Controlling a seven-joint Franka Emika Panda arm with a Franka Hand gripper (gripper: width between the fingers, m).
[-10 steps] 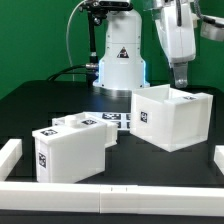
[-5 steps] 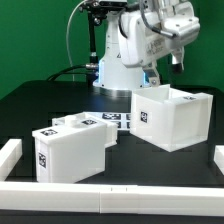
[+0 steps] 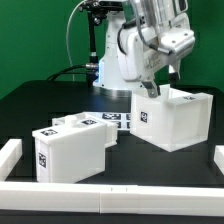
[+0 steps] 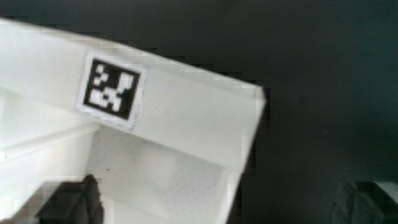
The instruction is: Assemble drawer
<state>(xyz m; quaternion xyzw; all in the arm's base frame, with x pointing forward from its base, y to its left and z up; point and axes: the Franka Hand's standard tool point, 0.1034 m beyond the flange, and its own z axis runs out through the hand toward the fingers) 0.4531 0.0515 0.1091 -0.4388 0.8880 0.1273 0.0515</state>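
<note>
The drawer's large hollow white shell stands open-topped on the exterior view's right, with a square tag on its side. Two smaller white trays lie on the left, one in front and one behind it. My gripper hangs tilted just above the shell's top edge nearest the robot base. It is open and empty. In the wrist view the shell's tagged wall is on the left. My gripper straddles that wall's corner, one fingertip over the white inside and the other over the black table.
The marker board lies flat between the trays and the robot base. Low white border rails run along the front, the left and the right of the black table.
The arm has swung from upright at the exterior view's right into a tilted pose, and the gripper has come down and leftward to the shell's top edge.
</note>
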